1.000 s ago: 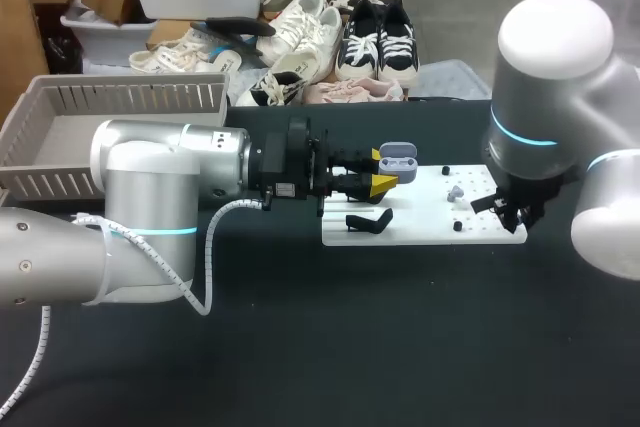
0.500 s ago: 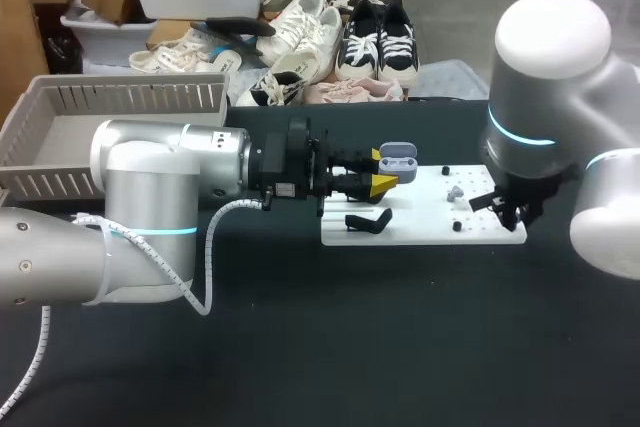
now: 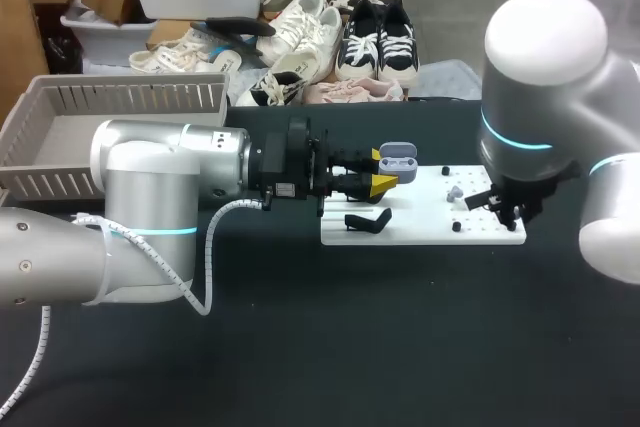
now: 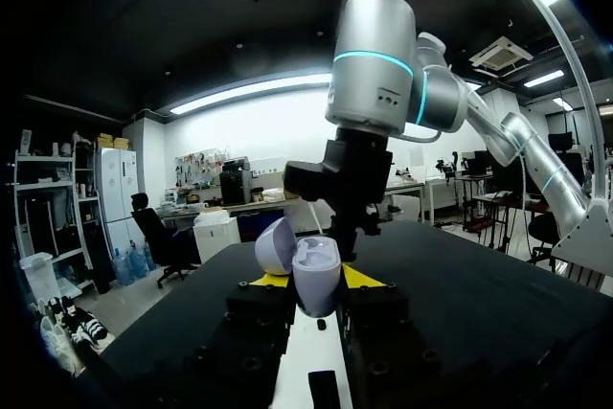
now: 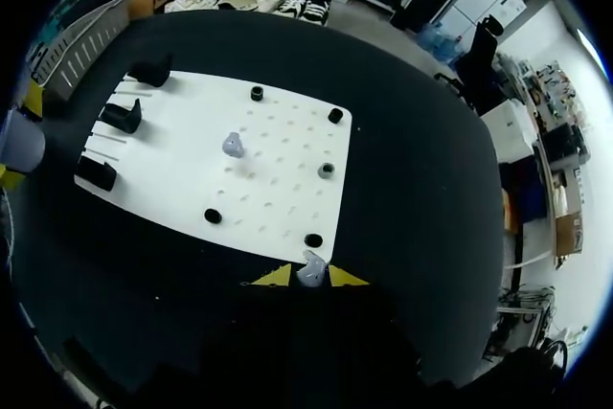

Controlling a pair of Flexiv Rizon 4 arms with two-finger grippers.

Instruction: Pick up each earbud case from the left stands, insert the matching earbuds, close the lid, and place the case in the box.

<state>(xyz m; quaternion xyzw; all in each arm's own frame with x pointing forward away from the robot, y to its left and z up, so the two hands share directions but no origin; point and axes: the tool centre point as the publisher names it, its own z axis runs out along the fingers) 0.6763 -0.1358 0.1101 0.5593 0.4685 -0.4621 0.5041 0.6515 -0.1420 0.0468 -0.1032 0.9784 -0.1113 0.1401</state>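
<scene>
Lavender earbud case (image 4: 311,275), lid open, was clamped in left claw (image 4: 314,282) above white board (image 3: 420,225) | earbud (image 5: 308,266) was pinched in right claw (image 5: 308,277) at board's edge | second earbud (image 5: 233,145) was seen lying on board.

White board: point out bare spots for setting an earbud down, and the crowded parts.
Free: board centre between the loose earbud and grey peg; also the table between board and robot. Crowded: the stands edge, where the left fingers hold the case.

no text, label or number can be read.
</scene>
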